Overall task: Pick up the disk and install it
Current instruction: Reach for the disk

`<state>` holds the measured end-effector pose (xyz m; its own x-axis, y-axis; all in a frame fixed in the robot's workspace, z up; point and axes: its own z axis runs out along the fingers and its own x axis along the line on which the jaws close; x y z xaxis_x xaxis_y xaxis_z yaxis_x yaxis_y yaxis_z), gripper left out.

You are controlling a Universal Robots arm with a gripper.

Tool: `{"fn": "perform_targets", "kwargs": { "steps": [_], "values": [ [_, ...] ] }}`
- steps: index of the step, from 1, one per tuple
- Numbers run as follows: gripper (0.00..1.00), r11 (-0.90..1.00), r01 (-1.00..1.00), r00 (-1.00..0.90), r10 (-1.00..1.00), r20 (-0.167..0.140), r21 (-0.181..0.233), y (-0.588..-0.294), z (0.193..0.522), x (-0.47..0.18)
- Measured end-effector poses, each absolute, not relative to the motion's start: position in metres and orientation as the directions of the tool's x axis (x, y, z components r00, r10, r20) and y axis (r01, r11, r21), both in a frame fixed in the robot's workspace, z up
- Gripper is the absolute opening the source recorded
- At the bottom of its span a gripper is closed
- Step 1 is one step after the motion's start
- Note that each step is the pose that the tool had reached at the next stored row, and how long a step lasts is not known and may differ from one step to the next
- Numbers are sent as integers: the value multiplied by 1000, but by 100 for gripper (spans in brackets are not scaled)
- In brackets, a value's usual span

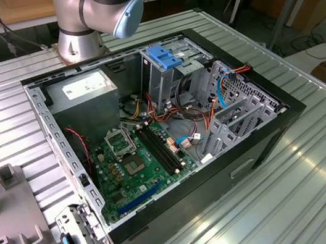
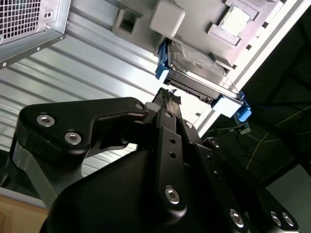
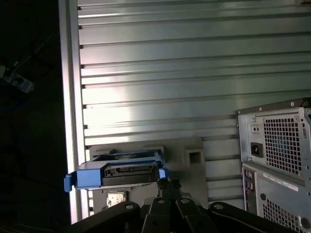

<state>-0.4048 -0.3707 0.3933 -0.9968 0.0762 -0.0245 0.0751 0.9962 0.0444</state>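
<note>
Alignment looked like the whole matter of this step. The disk (image 2: 199, 65) stood on its edge in a grey holder (image 2: 167, 17) close to one edge of the ribbed metal table (image 3: 170, 73), and it had not yet been lifted out. In both wrist views the gripper (image 3: 167, 183) sat just beside the disk's near end, by one of its blue rails (image 2: 162, 60). Its jaws appeared drawn together, and as far as I could judge they had hold of nothing.

To take the disk well, I judged the jaws should part, centre over the metal body (image 3: 124, 171) and close on its flat faces rather than on the plastic rails, which might flex. The lift should run straight out of the holder, so the disk did not bind in its slot or tip toward the table edge.

The count was short:
- one disk, with two light-blue rails, one at each end
- one holder
- one gripper
- one open computer case (image 1: 170, 127), lying near the middle of the table in the exterior view, with one blue latch (image 1: 164, 56) on its drive cage

In the first wrist view the case's vented rear (image 3: 277, 160) stood near the holder, not touching it.
</note>
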Motion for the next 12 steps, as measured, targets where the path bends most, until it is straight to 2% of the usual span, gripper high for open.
{"fn": "perform_targets", "kwargs": {
  "steps": [7, 12],
  "values": [
    [11, 996, 75, -997, 76, -24, 44, -369, 393, -471],
    [11, 996, 75, -997, 76, -24, 44, -369, 393, -476]
  ]
}}
